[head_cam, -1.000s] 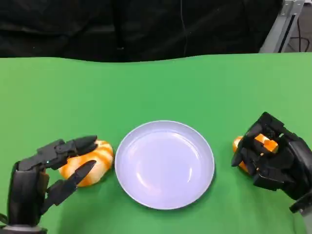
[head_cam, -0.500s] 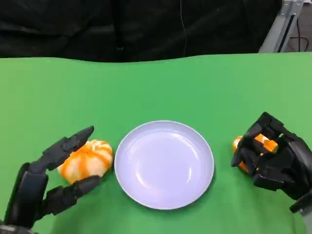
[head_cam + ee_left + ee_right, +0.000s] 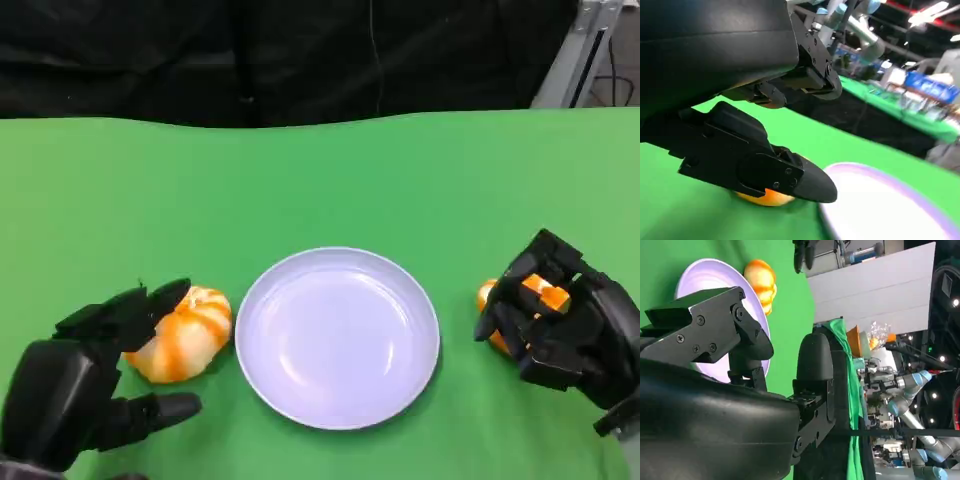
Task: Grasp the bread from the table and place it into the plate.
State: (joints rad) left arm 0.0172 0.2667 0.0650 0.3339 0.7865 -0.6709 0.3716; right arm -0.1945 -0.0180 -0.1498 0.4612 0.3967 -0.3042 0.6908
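Lower left: left hand [image 3: 85, 385] fingers spread beside bread [image 3: 183, 332]. Centre: plate [image 3: 337, 337]. Lower right: right hand [image 3: 560, 325] over orange piece [image 3: 541, 291].

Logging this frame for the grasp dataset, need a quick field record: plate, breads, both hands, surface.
surface: green table
plate: pale round plate, centre of table, nothing in it
left bread: orange-and-white striped bread on the table just left of the plate
right bread: orange bread right of the plate, mostly hidden by the hand
left hand: left hand beside the left bread, fingers apart, holding nothing
right hand: right hand fingers curled over the right bread; firm hold or lift cannot be told
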